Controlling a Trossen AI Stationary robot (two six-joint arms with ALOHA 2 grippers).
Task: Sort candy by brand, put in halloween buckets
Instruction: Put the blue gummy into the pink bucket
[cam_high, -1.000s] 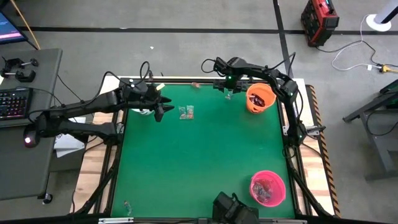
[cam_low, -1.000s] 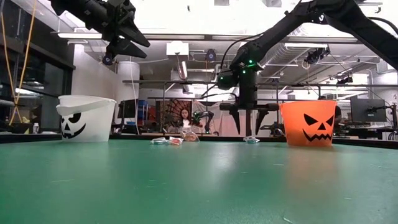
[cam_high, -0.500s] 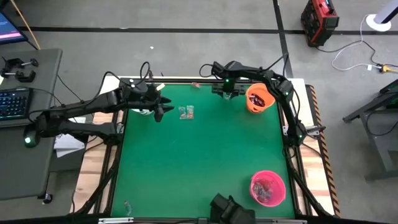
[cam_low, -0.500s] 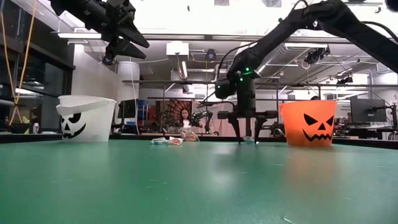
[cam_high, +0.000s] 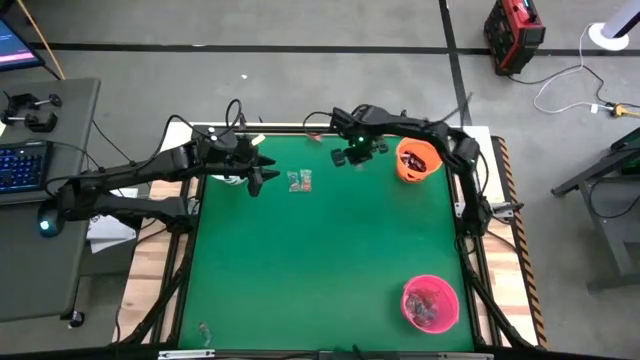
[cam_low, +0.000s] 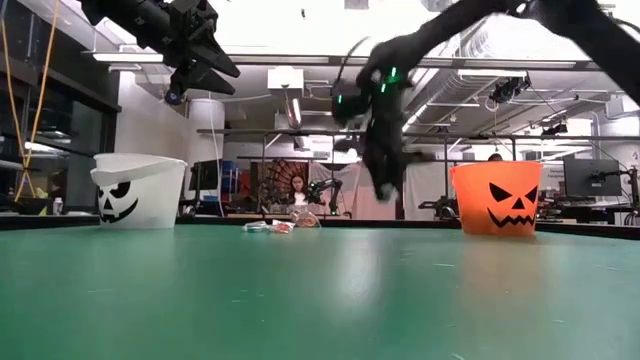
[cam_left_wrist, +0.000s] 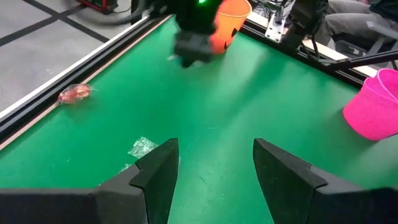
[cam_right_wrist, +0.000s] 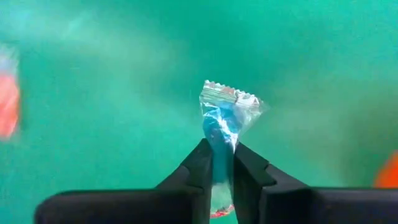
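Candy pieces (cam_high: 298, 181) lie in a small cluster on the green bench (cam_high: 320, 260) near its far edge, left of centre; one reddish piece (cam_left_wrist: 75, 94) sits apart against the far rail. Right gripper (cam_right_wrist: 221, 167) is closed on a blue-and-white sweet (cam_right_wrist: 222, 121), pinched at its lower part between the fingertips (cam_right_wrist: 200, 163), wrapper standing upright above them. In the high view this gripper (cam_high: 352, 154) is raised near the far edge, between the cluster and the orange bucket (cam_high: 418, 159). Left gripper (cam_high: 256, 176) hangs above the bench just left of the cluster, jaws half open and empty, beside the white bucket (cam_low: 138, 189) at the far left. Pink bucket (cam_high: 431, 303) stands near the front right corner, holding sweets.
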